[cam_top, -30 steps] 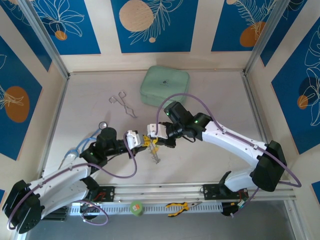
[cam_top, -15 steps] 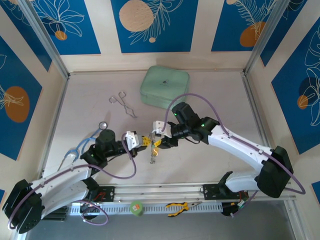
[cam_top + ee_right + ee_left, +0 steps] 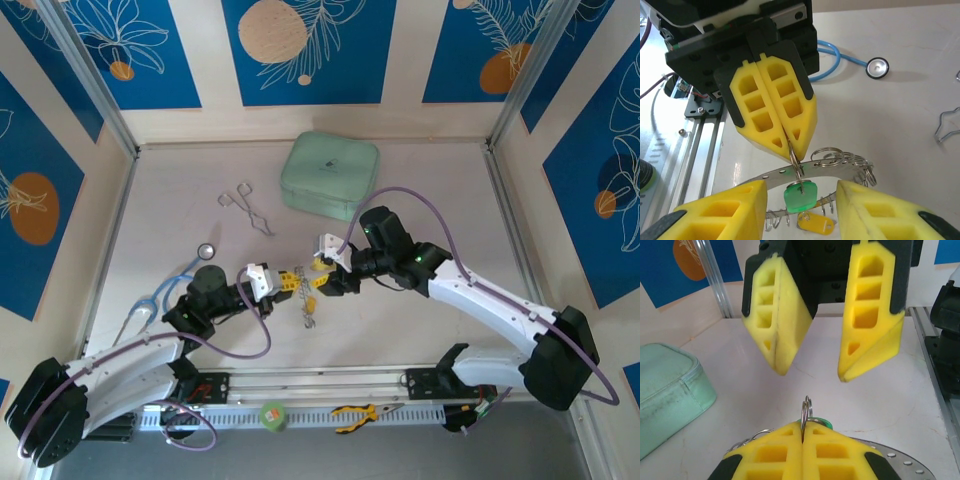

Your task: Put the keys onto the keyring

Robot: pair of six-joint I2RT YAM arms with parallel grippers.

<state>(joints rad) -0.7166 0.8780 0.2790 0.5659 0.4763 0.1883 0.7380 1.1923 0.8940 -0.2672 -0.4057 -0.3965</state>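
Left gripper [image 3: 790,145] clenched on a keyring [image 3: 840,165] loop, mid-frame; green key [image 3: 801,196] dangles under it, yellow key [image 3: 815,223] lower. Right gripper [image 3: 810,372] released, fingers apart.

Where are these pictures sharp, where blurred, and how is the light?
Top external view: even light, faint shadows, the keyring too small for detail. Left wrist view: the left gripper, shut at the lower edge, looks slightly soft; the mint case is clearer. Right wrist view: the green key is sharp, the right gripper's fingers nearest the lens are soft.
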